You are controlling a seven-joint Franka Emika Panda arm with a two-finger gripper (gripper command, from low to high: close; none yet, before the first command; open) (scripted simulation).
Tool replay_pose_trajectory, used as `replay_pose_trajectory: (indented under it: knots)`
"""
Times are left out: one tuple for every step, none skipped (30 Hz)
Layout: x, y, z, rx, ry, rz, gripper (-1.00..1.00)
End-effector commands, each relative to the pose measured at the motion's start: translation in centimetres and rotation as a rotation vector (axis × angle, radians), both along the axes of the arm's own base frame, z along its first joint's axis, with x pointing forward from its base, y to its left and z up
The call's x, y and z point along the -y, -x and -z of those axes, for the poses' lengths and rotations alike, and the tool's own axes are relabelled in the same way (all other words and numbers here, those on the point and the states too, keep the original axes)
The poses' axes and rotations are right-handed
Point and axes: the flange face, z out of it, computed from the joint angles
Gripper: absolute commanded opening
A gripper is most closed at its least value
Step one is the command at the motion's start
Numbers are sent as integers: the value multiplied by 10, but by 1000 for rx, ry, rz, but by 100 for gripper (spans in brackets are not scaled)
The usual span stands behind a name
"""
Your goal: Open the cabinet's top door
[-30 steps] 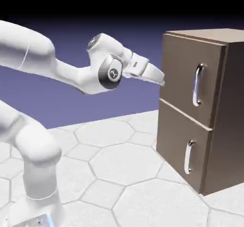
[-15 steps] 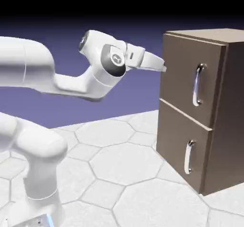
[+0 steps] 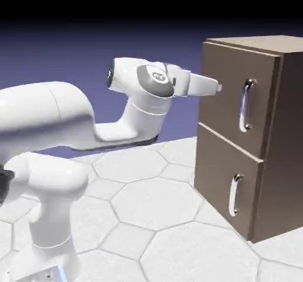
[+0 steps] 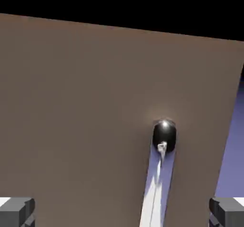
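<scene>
End effector (image 3: 216,87) stood level in front of the top door (image 3: 234,91), its tips pointing at the panel's upper part and close to it, with the silver handle (image 3: 247,105) a little further to the exterior view's right. I could not tell from that side view whether the tips touched the wood. From the hand view I saw both grey fingertips (image 4: 17,211) spread wide at the bottom corners, with the handle and brown door in view between them. The jaws were fully apart and held nothing. The handle (image 4: 160,173) showed right of centre in the hand view, its dark rounded end bright with a highlight and its silver bar running down to the bottom edge.

The cabinet (image 3: 283,144) stood on the hex-tiled worktop (image 3: 154,210) at the exterior view's right. I saw the top door flush with the front, shut, and the lower door (image 3: 225,186) under it, also shut, with its own handle (image 3: 235,195). The white arm (image 3: 71,121) bent up from the lower left and reached across toward the cabinet.
</scene>
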Motion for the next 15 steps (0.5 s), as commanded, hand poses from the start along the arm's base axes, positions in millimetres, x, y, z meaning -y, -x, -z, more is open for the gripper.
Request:
replay_pose_trajectory:
  knots:
    - [3,-3,4,12,-7,2,0]
    - [6,-6,7,24,-13,3,0]
    - [8,-9,11,36,-20,4,0]
    - [11,-13,16,47,-27,5,0]
    - [13,-16,20,59,-35,6,0]
    - [15,-20,25,70,-42,7,0]
    - [17,-24,30,81,-49,7,0]
    - [19,-27,35,92,-57,7,0]
    - [20,-31,41,103,-65,7,0]
    - [22,-36,47,114,-72,7,0]
    - [23,-40,52,125,-80,6,0]
    - [24,-44,59,135,-88,5,0]
    - [24,-49,65,145,-96,3,0]
    - [25,-53,72,155,-104,1,0]
    - [25,-57,79,165,-112,-1,0]
